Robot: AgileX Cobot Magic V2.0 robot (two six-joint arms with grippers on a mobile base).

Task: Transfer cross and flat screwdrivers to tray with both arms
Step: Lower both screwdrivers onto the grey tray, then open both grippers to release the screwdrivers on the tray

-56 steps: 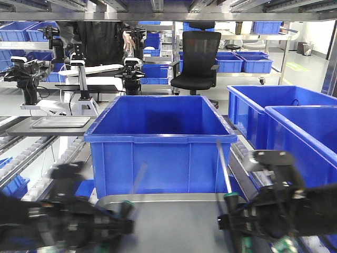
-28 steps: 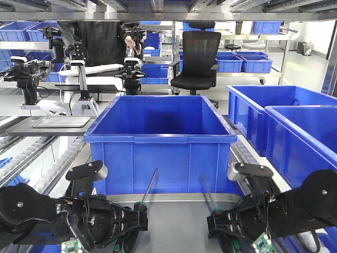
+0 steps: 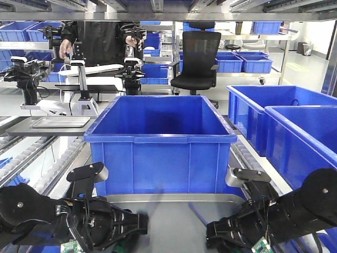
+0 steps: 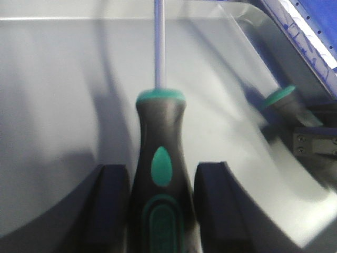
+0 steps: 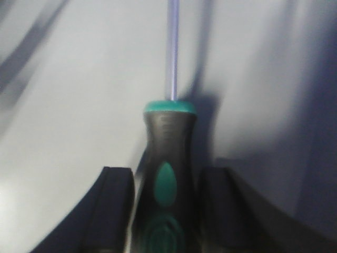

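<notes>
**Two screwdrivers low over the tray, both at risk of a rough landing**

Front view: both arms crouch at the bottom edge, the left gripper (image 3: 138, 224) and right gripper (image 3: 213, 234) reaching over the grey tray (image 3: 174, 199) in front of the blue bin (image 3: 160, 153). The tools are only faint streaks here, so the arms may be moving fast; a fast set-down could bounce a tool off the metal.

Left wrist view: the fingers (image 4: 110, 211) open around the black-and-green handle of the left screwdriver (image 4: 160, 174), shaft pointing across the tray floor (image 4: 58, 95). The other tool's handle shows at right, blurred (close enough that the two arms could clash).

Right wrist view: the right screwdriver (image 5: 168, 163) sits between the opening pads (image 5: 113, 211) above bare tray. Which tip is cross or flat I cannot tell. A round handle may roll after release.
</notes>
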